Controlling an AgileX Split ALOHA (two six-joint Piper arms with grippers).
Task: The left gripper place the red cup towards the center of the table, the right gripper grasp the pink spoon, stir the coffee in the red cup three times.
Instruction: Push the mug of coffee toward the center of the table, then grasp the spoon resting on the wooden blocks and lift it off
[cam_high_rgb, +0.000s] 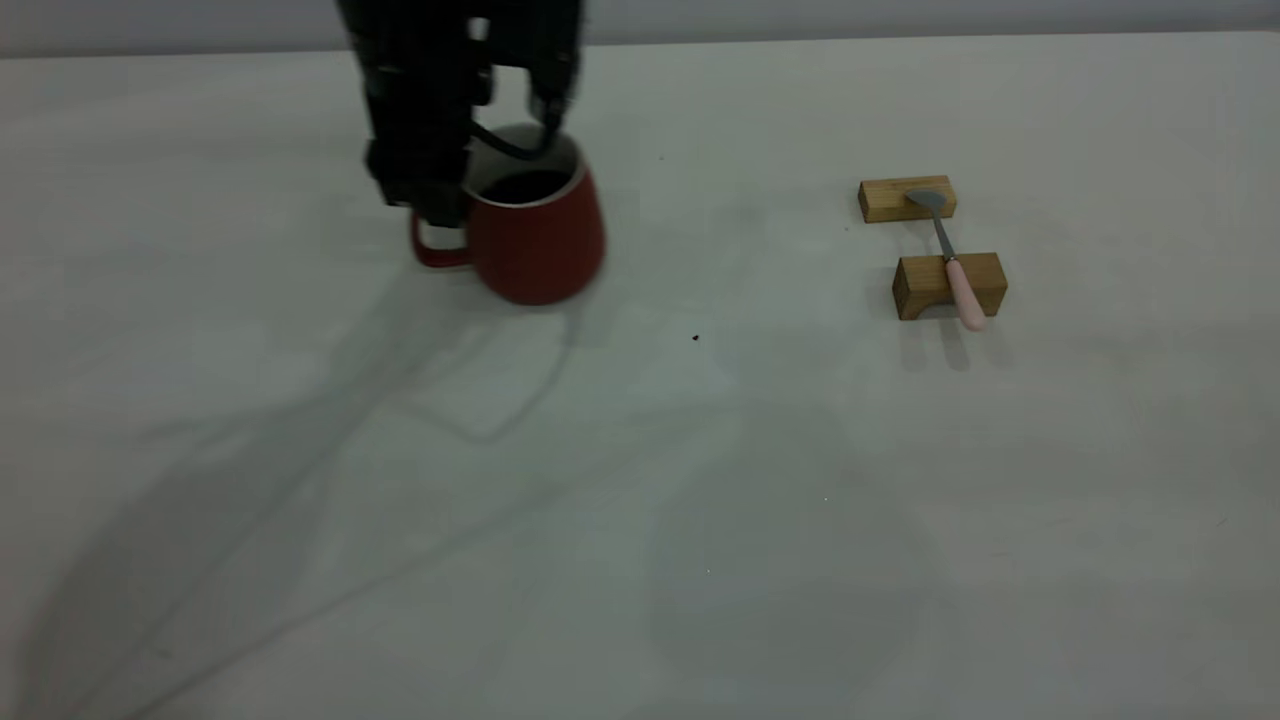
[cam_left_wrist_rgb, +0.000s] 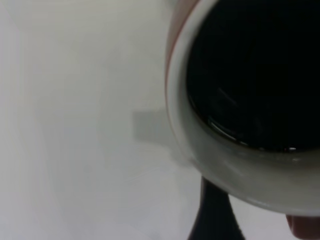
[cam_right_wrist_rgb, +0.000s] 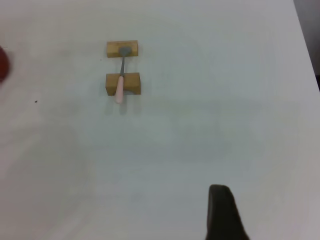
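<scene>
The red cup (cam_high_rgb: 540, 240) stands at the table's (cam_high_rgb: 640, 480) far left of centre, with its loop handle toward the left. Dark coffee (cam_high_rgb: 525, 186) fills it and takes up most of the left wrist view as coffee (cam_left_wrist_rgb: 255, 75) inside the white rim. My left gripper (cam_high_rgb: 495, 165) comes down from above and is open at the cup's rim on the handle side; one black finger (cam_left_wrist_rgb: 215, 215) shows just outside the wall. The pink spoon (cam_high_rgb: 950, 262) lies across two wooden blocks at the right, also seen as the spoon (cam_right_wrist_rgb: 120, 80) from the right wrist. My right gripper (cam_right_wrist_rgb: 222, 212) hangs well away from it, out of the exterior view.
The spoon's bowl rests on the far tan block (cam_high_rgb: 907, 198), and its pink handle lies over the near block (cam_high_rgb: 950, 285). A small dark speck (cam_high_rgb: 695, 338) marks the table between cup and blocks. Open surface stretches across the middle and the front.
</scene>
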